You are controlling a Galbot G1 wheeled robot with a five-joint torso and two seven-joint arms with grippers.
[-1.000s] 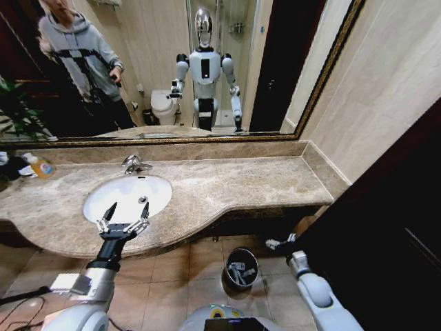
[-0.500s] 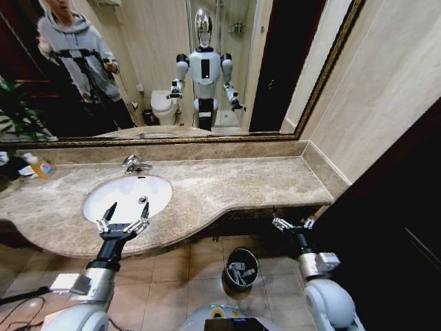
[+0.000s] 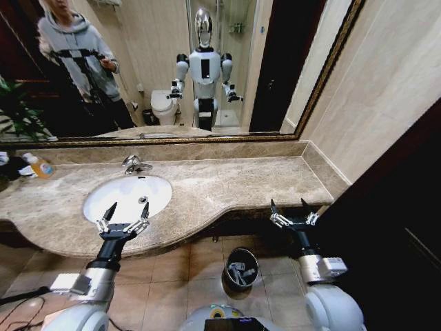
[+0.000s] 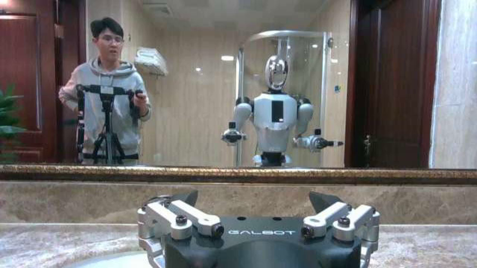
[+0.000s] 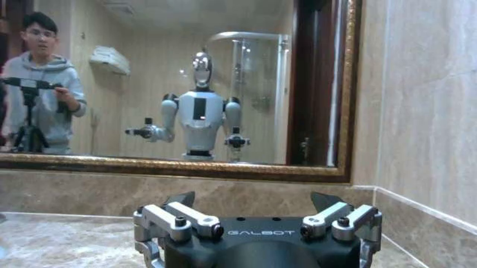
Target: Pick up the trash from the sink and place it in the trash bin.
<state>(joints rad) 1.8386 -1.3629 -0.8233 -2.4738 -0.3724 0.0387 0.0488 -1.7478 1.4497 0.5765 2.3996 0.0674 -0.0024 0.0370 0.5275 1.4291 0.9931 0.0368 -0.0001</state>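
So here the sink (image 3: 127, 196) looks bare to me: white oval basin, chrome faucet (image 3: 134, 164) at the back, and I can't pick out any trash inside it. The trash (image 3: 240, 270) seems to be sitting down in the trash bin (image 3: 240, 267) already, a few pale pieces inside the black rim, on the floor tiles below the front edge of the tabletop (image 3: 241, 186). Can't tell the exact count or which way each piece lies in there, too small. Left tool (image 3: 122, 222) hangs over the near lip of the basin with its fingers spread wide and nothing between them; the left wrist view shows the same, both finger sets apart with the mirror ahead. Right tool (image 3: 293, 215) is up near the front edge of the tabletop on the right end, also spread and empty, pointing toward the wall. Relation that matters: the bin sits between the two arms, lower than both, a bit closer to the right one, while the basin is right under the left one. So if any piece were hiding in the basin, the left arm is the obvious pick. My guess is the job is basically done. Orange-labelled bottle (image 3: 40, 166) at the far left isn't trash.
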